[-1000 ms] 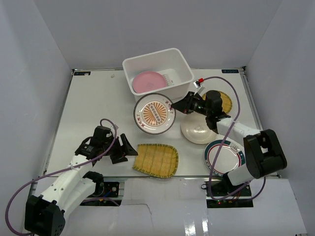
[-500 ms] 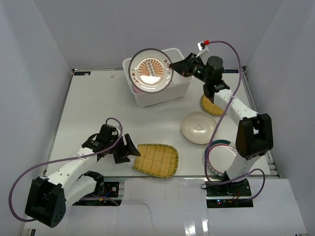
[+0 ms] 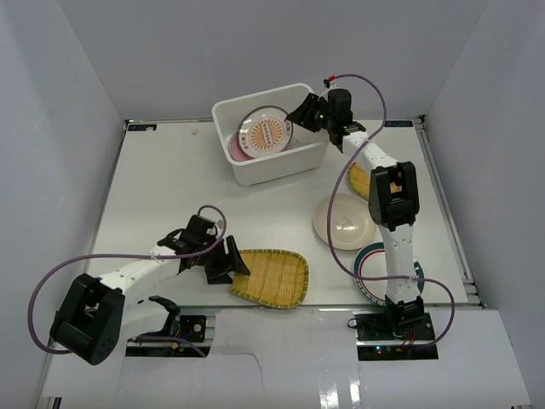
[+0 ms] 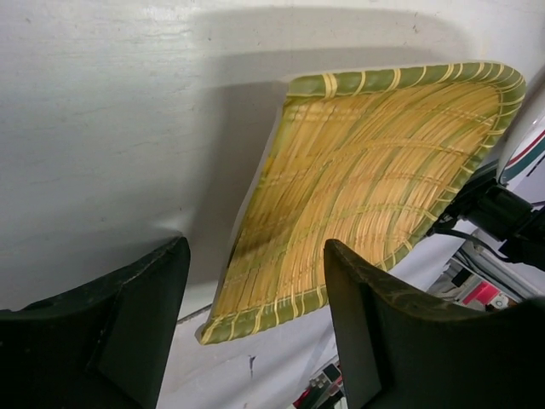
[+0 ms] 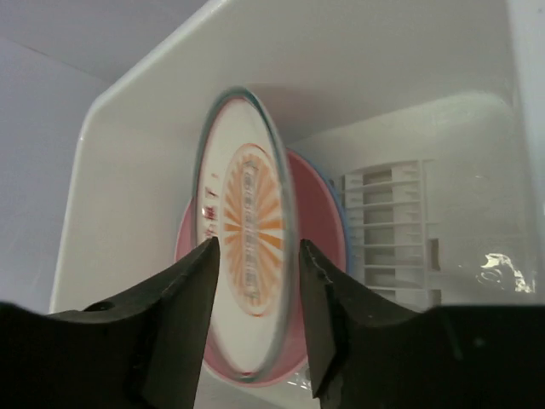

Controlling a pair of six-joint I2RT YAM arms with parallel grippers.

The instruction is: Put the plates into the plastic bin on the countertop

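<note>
The step in hand is judged to be the release of the orange-patterned plate [image 3: 266,132] into the plastic bin [image 3: 281,166]. The plate is seen tilted on edge inside, leaned over the pink plate [image 5: 317,223] that lies on the bottom. The right gripper [image 5: 257,249] is held at the rim with its jaws a little apart; contact cannot be made out. A clean upward withdrawal is called for next. The left gripper [image 4: 255,247] is spread wide at the edge of the fan-shaped yellow woven plate [image 4: 375,196] on the countertop [image 3: 162,187], with nothing gripped. A closing pinch on that edge is needed.
</note>
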